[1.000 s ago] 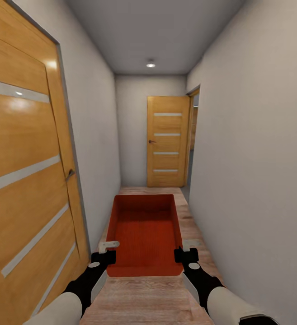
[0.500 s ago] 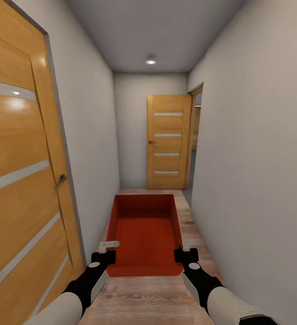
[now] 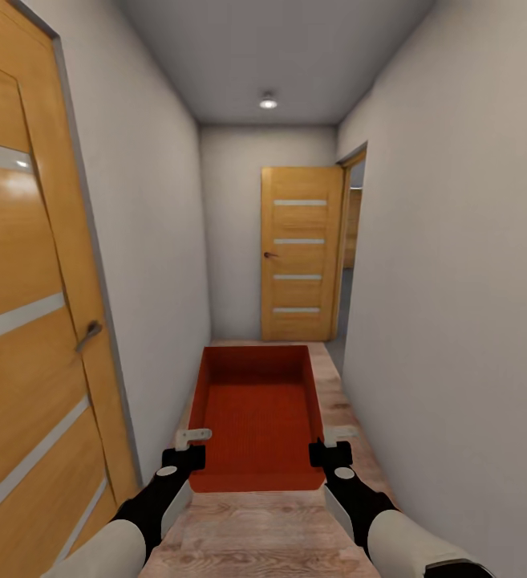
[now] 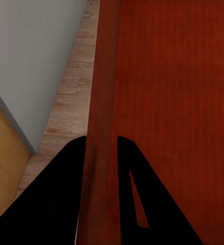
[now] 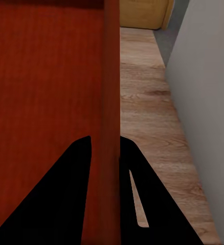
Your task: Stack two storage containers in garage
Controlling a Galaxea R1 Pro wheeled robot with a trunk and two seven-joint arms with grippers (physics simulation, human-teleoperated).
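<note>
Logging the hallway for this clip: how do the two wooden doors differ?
The near door runs along the left wall close beside the robot, cut off by the picture's edge; the far door stands whole at the corridor's end. The near door's handle sits on its right edge, the far door's on its left. Both are honey-coloured wood with pale horizontal strips.

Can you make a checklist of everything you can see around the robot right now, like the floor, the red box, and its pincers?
Surface: light wood-plank floor of a narrow hallway.
Job's things: one orange-red storage container, lidless, carried between both arms.
Clutter: nothing seen.
Grippers: left pincer shut on the container's left wall; right pincer shut on its right wall.
Cables: nothing seen.
Surroundings: white walls, wooden door at left, another wooden door ahead, ceiling light.
</note>
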